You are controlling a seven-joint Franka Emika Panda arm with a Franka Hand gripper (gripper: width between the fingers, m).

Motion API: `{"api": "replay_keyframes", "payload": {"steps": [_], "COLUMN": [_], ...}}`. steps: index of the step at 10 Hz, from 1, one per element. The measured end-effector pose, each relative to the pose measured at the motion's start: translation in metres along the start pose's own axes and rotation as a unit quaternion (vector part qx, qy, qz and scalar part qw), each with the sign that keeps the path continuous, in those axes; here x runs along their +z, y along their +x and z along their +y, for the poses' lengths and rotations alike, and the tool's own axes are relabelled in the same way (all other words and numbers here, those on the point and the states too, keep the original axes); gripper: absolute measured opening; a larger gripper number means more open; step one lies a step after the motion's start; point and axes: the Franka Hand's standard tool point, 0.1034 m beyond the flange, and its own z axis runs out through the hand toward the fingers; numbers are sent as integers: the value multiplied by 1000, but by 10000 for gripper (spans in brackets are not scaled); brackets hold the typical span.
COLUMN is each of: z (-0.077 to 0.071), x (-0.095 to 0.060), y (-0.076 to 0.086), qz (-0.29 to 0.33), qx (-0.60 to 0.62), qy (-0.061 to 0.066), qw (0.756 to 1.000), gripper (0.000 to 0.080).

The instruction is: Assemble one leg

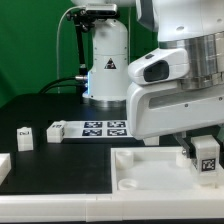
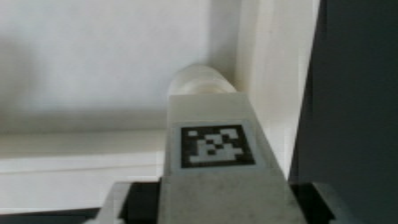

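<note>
My gripper (image 1: pixel 205 150) is shut on a white leg (image 1: pixel 207 158) with a black-and-white tag, and holds it over the right end of the large white panel (image 1: pixel 140 168). In the wrist view the leg (image 2: pixel 214 130) fills the middle, gripped between both fingers (image 2: pixel 135 202). Past its end is the panel's rounded corner (image 2: pixel 107 80) socket, close to the raised edge. I cannot tell whether the leg touches the panel. My gripper (image 2: pixel 217 208) sits at the leg's near end.
Two loose legs (image 1: pixel 25 135) (image 1: pixel 55 129) lie on the black table at the exterior view's left. Another white part (image 1: pixel 3 166) shows at the left edge. The marker board (image 1: pixel 105 127) lies in front of the arm's base (image 1: pixel 105 70).
</note>
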Motion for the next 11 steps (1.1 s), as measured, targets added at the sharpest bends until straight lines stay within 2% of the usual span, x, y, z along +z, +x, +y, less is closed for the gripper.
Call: {"api": "replay_keyframes", "payload": {"steps": [2, 4, 5, 7, 9, 11], "z": [3, 2, 2, 1, -3, -4], "x": [-1, 0, 0, 1, 3, 3], "y": [-1, -5, -6, -8, -10, -10], "qz": [10, 15, 15, 10, 6, 1], "qx": [145, 288, 348, 477, 558, 602], "qy": [0, -1, -2, 1, 1, 7], "qw": [989, 958, 937, 879, 830, 799], "gripper": [294, 294, 294, 294, 294, 294]}}
